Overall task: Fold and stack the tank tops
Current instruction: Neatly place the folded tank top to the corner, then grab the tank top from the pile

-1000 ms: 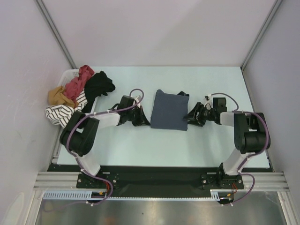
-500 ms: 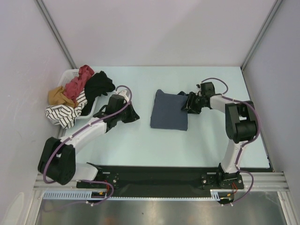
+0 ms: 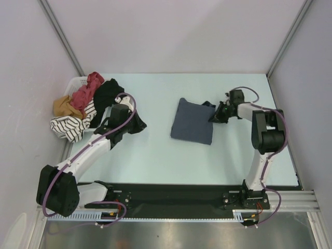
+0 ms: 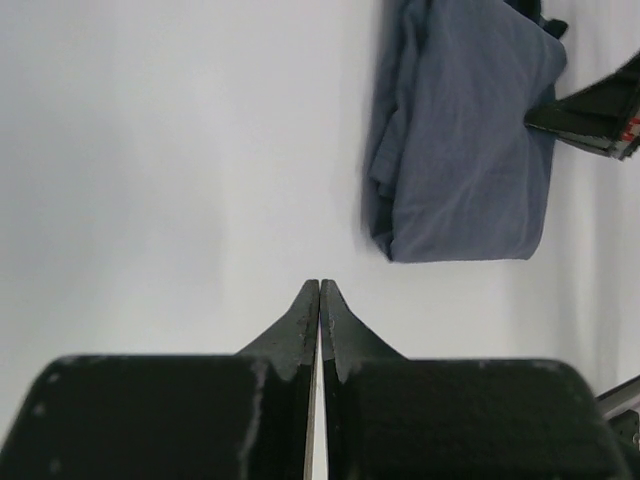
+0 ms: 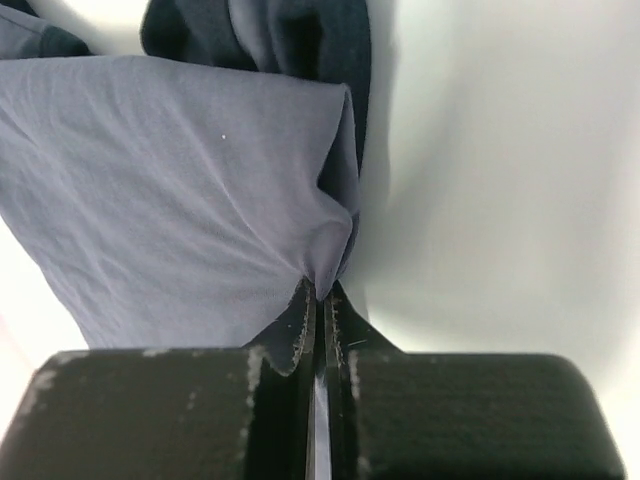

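Note:
The slate blue-grey tank top (image 3: 192, 122) lies folded into a rough square near the middle of the table, a little askew. My right gripper (image 3: 212, 118) is at its right edge. In the right wrist view the gripper (image 5: 320, 292) is shut on a pinch of that edge of the cloth (image 5: 180, 200). My left gripper (image 3: 141, 124) hovers left of the top, apart from it. Its jaws (image 4: 320, 288) are shut and empty in the left wrist view, with the top (image 4: 465, 140) ahead to the right. A brick-red tank top (image 3: 88, 91) lies crumpled on the pile at the far left.
A white basket (image 3: 77, 81) at the table's left edge holds a heap of clothes: black (image 3: 109, 95), mustard (image 3: 64, 107) and striped (image 3: 68, 126) pieces. Walls and metal posts close in the table on three sides.
My right gripper has shut on the blue-grey top's right edge, and the top has shifted slightly right and turned. My left arm has drawn back to the left, away from the top.

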